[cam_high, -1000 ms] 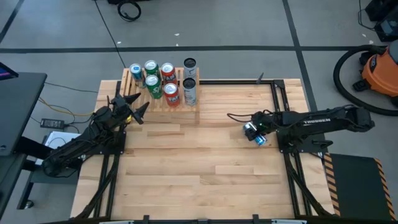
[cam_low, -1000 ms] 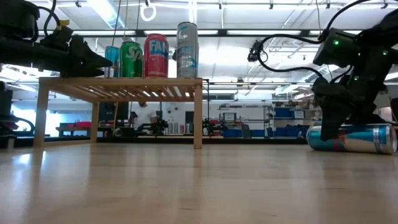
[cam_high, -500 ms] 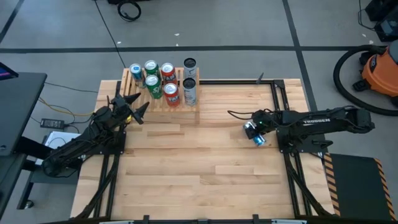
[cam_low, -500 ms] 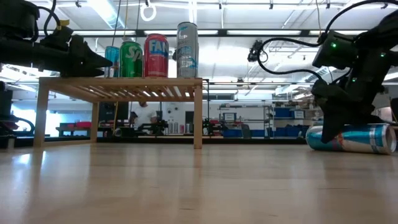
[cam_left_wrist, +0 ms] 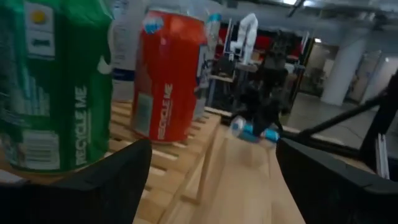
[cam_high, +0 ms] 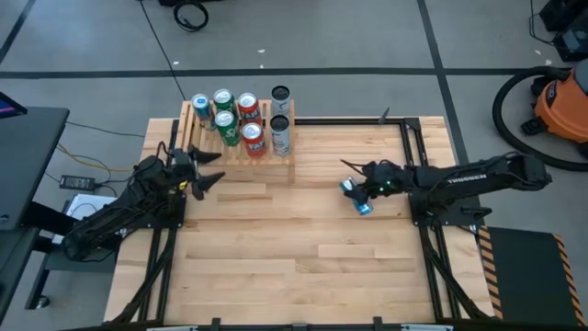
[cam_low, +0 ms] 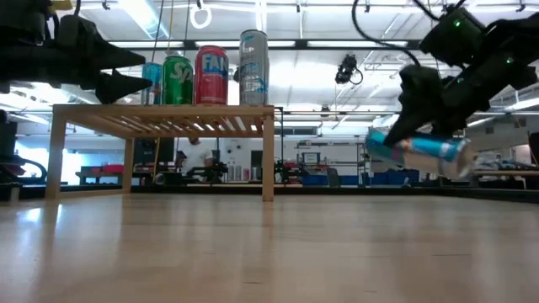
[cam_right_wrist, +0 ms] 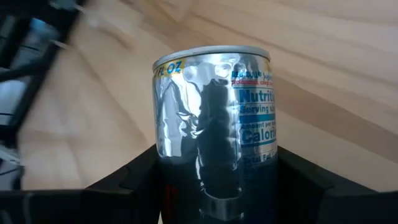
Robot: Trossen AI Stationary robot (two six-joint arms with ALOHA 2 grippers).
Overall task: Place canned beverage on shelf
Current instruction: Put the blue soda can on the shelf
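A blue-and-silver canned beverage hangs in the air over the table's right half, and my right gripper is shut on it. It shows up close in the right wrist view. The light-wood slatted shelf stands on short legs at the table's far left and carries several upright cans. My left gripper is open and level beside the shelf's near edge, holding nothing. In its wrist view a red can and a green can stand close ahead. My right gripper pinches the can's wall between its two fingers, one on each side. The fingers slant down from the table's right side. The can is lifted clear of the table and lies tilted, its end toward the shelf a little higher.
Bare wood lies between the shelf and the held can. A black frame rail runs along the table's right side. An orange vacuum stands on the floor beyond the right edge.
My right gripper has risen and gone toward the table's left with the can. The can lay on its side on the table and now hangs clear and tilted. My left gripper has swung a little toward the table's right.
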